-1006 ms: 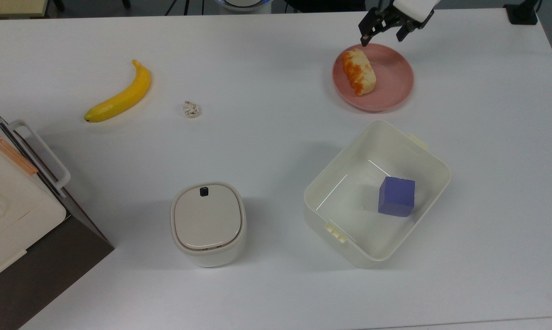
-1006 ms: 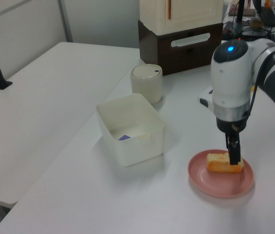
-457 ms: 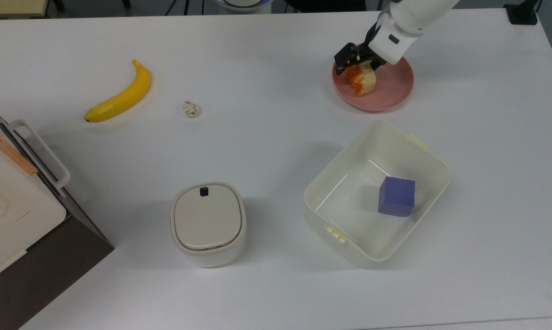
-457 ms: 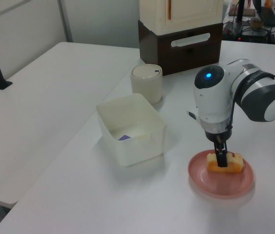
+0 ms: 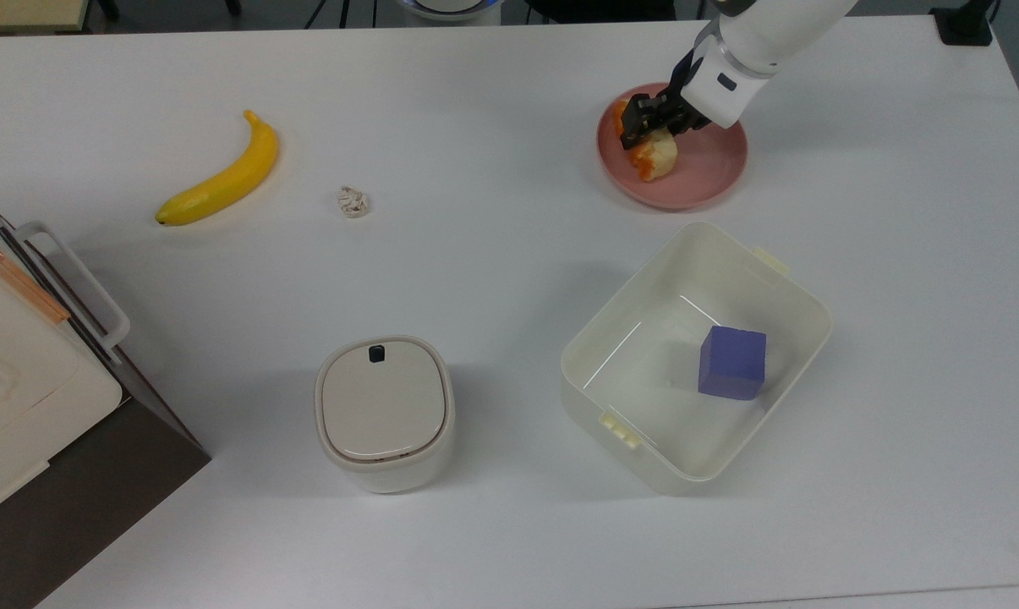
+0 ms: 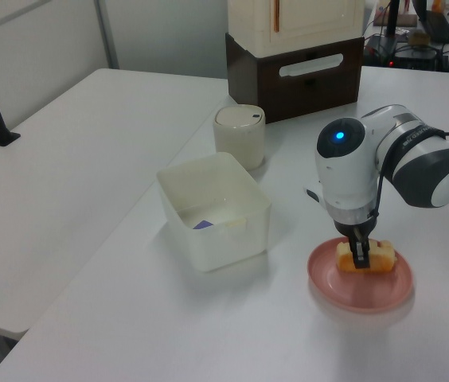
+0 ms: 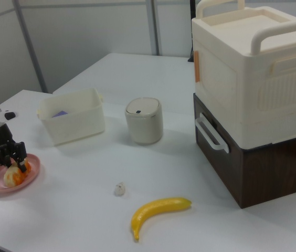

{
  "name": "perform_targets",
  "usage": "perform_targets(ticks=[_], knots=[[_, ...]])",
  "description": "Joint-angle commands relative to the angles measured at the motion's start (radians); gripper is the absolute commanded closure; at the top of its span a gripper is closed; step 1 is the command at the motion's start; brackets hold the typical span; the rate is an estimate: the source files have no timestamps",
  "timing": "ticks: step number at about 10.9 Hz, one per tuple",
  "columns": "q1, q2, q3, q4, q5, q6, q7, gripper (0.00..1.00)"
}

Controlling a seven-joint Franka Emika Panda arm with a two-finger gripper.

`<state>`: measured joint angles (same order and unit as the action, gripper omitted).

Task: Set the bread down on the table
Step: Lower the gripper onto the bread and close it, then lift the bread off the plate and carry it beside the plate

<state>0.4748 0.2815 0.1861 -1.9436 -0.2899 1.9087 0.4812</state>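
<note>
- The surface (image 5: pixel 492 118) is a wide white tabletop carrying everything, with plenty of bare room around the plate, where the bread could be set down.
- A cream-and-brown storage unit (image 7: pixel 253 100) stands at the right view's right, well apart from the action.
- An open cream bin (image 5: pixel 695 355) holds a purple block (image 5: pixel 733 362); it sits near the plate but plays no part in the task.
- A lidded canister (image 5: pixel 384 413) stands beside the bin.
- The pink plate (image 5: pixel 703 173) carries the bread, so the bread has yet to reach the surface.
- A banana (image 5: pixel 221 173) lies far off at the top view's left.
- The gripper (image 5: pixel 649 121) is narrowed around the bread, seemingly gripping it for a lift.
- The bread (image 5: pixel 654 156) rests on the plate's edge nearest the banana, glazed side turned sideways.
- A tiny off-white wad (image 5: pixel 353 201) lies near the banana.
</note>
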Motion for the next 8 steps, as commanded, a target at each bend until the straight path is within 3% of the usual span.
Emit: perform_targets(ticks=[1, 3, 5, 8], knots=[[-0.004, -0.036, -0.005, 0.008, -0.006, -0.02, -0.091, 1.0], [-0.007, -0.074, -0.014, 0.032, 0.058, -0.066, -0.182, 1.0], [-0.03, -0.096, -0.087, 0.144, 0.177, -0.196, -0.356, 1.0], [-0.035, -0.081, -0.221, 0.163, 0.14, -0.2, -0.435, 1.0]])
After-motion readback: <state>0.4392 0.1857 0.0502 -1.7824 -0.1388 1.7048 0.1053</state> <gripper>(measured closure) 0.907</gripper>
